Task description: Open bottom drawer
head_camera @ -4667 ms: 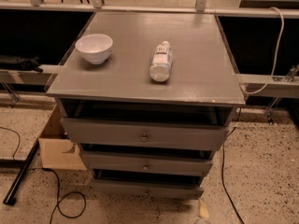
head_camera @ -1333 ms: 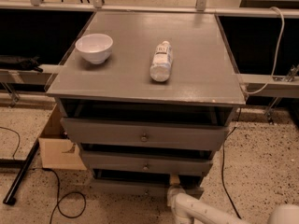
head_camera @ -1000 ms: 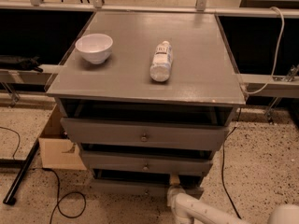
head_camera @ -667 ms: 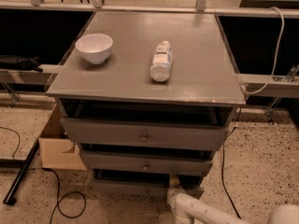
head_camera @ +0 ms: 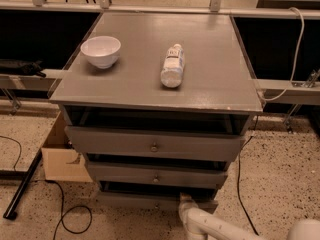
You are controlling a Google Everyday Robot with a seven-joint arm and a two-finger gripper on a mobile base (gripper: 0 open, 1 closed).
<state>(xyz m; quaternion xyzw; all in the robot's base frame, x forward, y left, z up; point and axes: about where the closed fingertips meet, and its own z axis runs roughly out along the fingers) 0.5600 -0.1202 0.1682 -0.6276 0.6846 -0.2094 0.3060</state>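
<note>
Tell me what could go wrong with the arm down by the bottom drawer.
1. The claw sits at the bottom drawer front, right of the line set by the middle drawer's knob. It may miss the bottom knob, which I can't make out.
2. The bottle lies on its side on the cabinet top, so a jerky pull could roll it.
3. A cable trails on the floor beside the arm and might snag.

White tubular arm [head_camera: 212, 227], rounded joints; pale claw [head_camera: 186, 200] by bottom drawer [head_camera: 135, 200].
</note>
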